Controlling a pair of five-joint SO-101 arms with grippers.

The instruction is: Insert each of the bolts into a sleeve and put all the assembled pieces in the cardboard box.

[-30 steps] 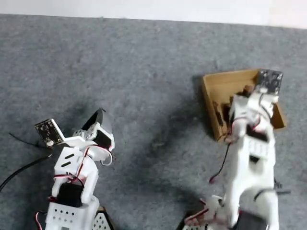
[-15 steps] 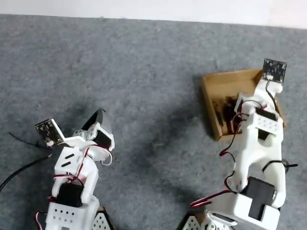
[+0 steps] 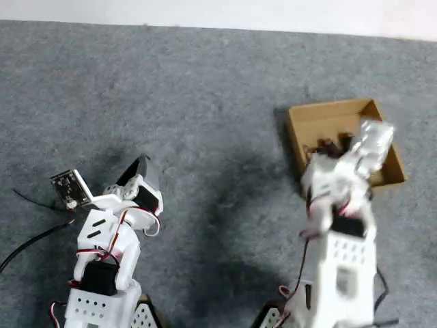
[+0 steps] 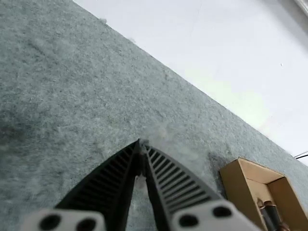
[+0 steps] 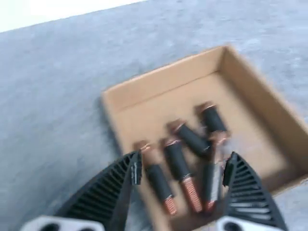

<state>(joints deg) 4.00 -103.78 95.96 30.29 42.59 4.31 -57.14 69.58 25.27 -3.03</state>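
Cardboard box [image 5: 163, 79] is holding several assembled pieces [image 5: 177, 159], lying loose on its floor, black sleeves over coppery bolts. The right pincer [image 5: 183, 167] is hanging wide open and empty just above the box. The left pincer [image 4: 143, 144] is sitting closed on nothing, well apart from the box over the grey worktop [image 3: 205, 102]. Each piece is looking small, stiff and light (round, so probably prone to rolling), and gripping across the sleeve's middle is looking safer than pinching the slicker thread.

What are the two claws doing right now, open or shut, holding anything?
Left gripper: shut, empty.
Right gripper: open, empty, over the cardboard box.
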